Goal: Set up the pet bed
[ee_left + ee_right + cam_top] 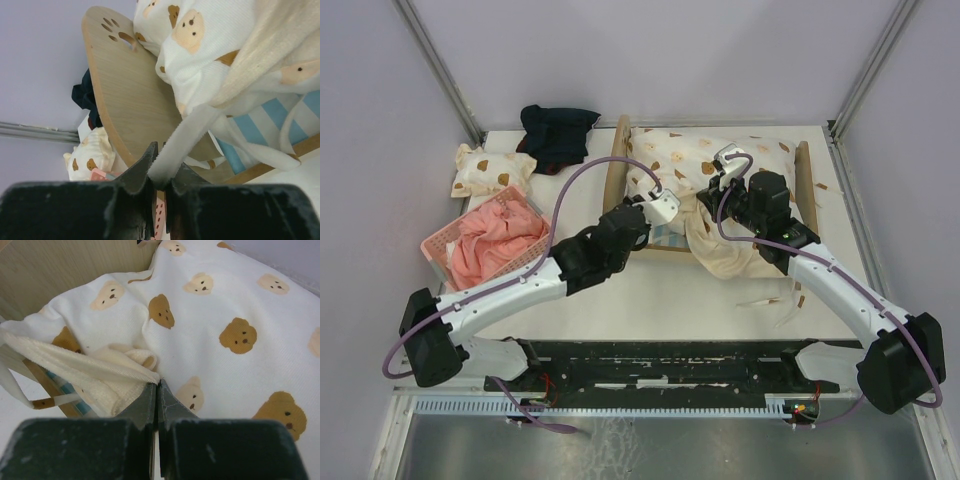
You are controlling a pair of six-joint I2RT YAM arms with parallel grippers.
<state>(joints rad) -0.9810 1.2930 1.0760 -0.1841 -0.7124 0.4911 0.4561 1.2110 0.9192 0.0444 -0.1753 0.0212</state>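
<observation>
Quilt hides most of pet bed and its striped mattress.

Can barely see the striped mattress, mostly buried under the bear-print quilt. Honestly can't identify the dark bundle near the table's far-left corner, too lumpy and small.

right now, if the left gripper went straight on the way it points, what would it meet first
The left gripper, shut on the quilt by its cream edge, would likely push into that quilt first; the headboard lies close behind, depth unclear.
</observation>
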